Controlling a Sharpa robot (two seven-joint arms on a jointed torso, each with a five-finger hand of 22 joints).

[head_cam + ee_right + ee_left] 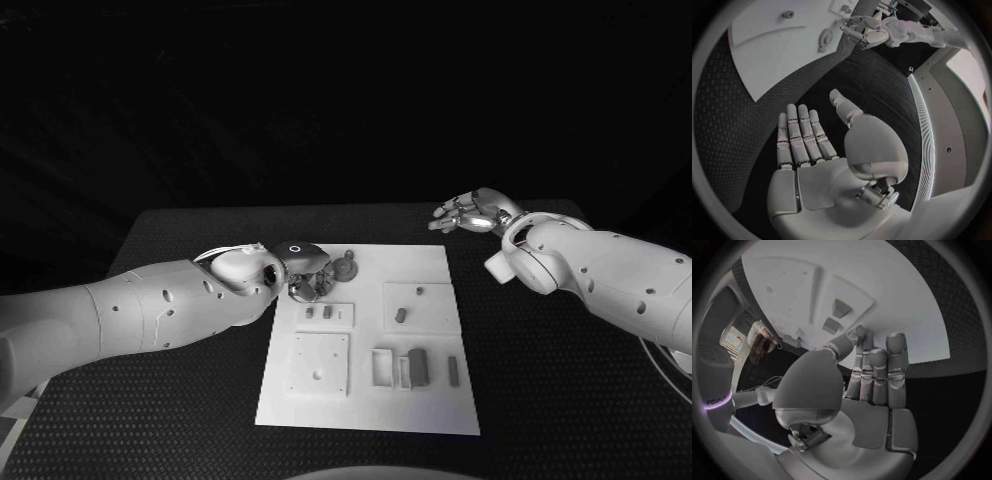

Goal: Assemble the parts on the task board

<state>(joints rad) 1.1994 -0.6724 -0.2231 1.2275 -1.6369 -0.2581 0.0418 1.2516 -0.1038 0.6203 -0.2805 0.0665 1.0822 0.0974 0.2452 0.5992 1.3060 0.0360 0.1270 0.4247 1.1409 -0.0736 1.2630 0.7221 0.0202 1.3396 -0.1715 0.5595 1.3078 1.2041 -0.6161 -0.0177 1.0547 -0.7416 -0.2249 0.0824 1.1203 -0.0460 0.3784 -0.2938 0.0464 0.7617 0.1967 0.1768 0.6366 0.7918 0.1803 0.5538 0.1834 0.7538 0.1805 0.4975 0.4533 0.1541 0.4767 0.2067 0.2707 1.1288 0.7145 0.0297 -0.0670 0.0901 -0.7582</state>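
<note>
hovering over the far left corner of the task board [433,262], the left hand [306,272] has its fingers curled and close together, holding a small part. the right hand [473,212] is spread and empty above the bench [562,370], beyond the board's far right corner. grey parts [418,362] stand in the board's slots.

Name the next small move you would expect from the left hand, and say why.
Probably a small opening of the fingers to let go of the part on the task board. The left hand hovers over the board's far left corner, holding a small part, fingers curled together in its wrist view. The right hand is open, off the board beyond its far right corner.
</note>
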